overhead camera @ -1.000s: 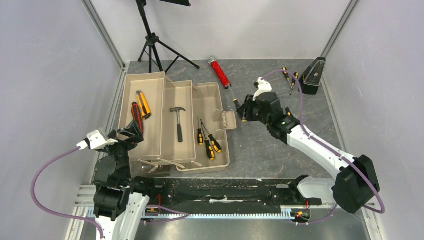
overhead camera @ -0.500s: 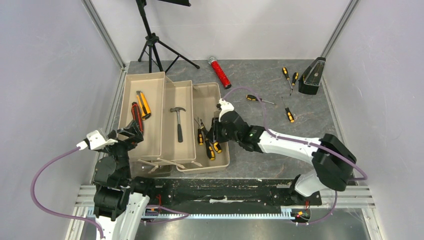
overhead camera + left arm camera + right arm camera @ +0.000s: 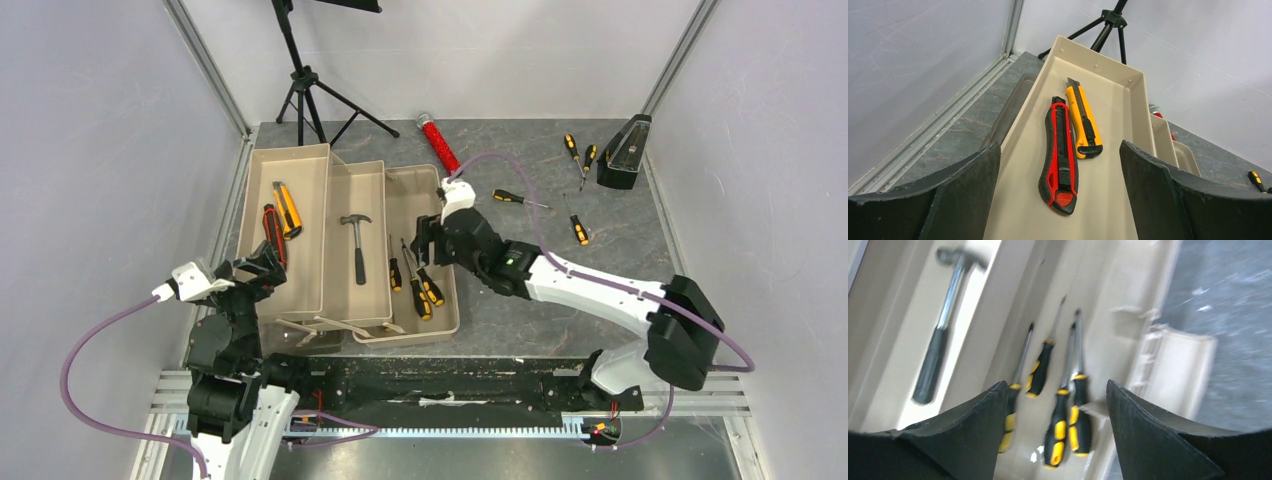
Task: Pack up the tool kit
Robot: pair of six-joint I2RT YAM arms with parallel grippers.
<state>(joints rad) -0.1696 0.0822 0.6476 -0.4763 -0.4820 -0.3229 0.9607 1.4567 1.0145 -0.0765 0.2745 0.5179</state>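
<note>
Dark grey mottled table (image 3: pixel 600 290) between pale grey walls (image 3: pixel 100 150) (a tripod (image 3: pixel 300 90) at the back). The open toolbox (image 3: pixel 310 270) sits left of centre. The right gripper (image 3: pixel 424 243) hovers over its screwdrivers (image 3: pixel 1058 435), jaws apart and empty. The left gripper (image 3: pixel 260 265) gapes wide, holding nothing.

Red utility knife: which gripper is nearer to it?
Left. The left gripper hovers just short of the red utility knife; the right gripper is farther right, above the screwdrivers.

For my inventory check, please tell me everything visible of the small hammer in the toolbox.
The small hammer has a dark grey, metal-looking head, a silvery shaft and a black grip. It lies flat and alone on the floor of the middle tan plastic tray, with its head toward the far wall and its handle toward the near side. Nothing but the tray touches it.
</note>
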